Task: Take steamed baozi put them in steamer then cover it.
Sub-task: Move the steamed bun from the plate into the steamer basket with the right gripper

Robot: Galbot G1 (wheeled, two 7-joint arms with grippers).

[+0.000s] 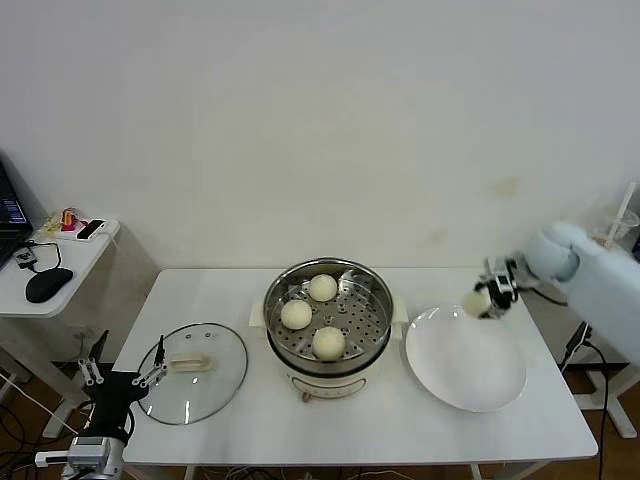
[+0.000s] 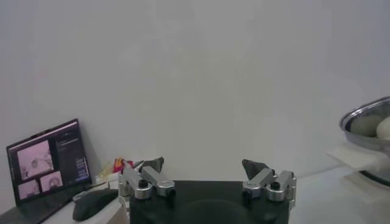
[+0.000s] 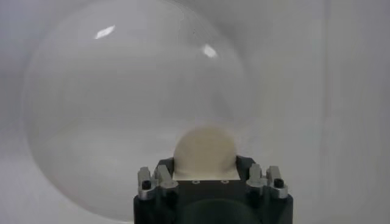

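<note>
The fingers of the right gripper (image 3: 205, 173) are clamped on the fourth baozi (image 3: 205, 152), which is seen seated between them in the right wrist view. In the head view this bun (image 1: 477, 301) is held just above the far rim of the white plate (image 1: 470, 380), well to the right of the steamer (image 1: 328, 312). The plate is otherwise bare, so this is judged to be the last bun taken from it.

Three baozi (image 1: 322, 288) are already seated on the perforated floor inside the steamer, with free room beside them toward the right. Loading is thus judged three parts done, with one bun in hand and not yet carried across.

The cover (image 1: 195, 371) is seen lying flat on the table (image 1: 400, 430) to the left of the steamer, handle up, apart from the pot. The steamer is therefore uncovered, and the covering step is judged wholly outstanding.

The fingers of the left gripper (image 2: 207, 176) are spread apart and empty; that gripper (image 1: 122, 378) is parked high above the table's near left corner, beside the cover, farther from the steamer than the cover itself.
</note>
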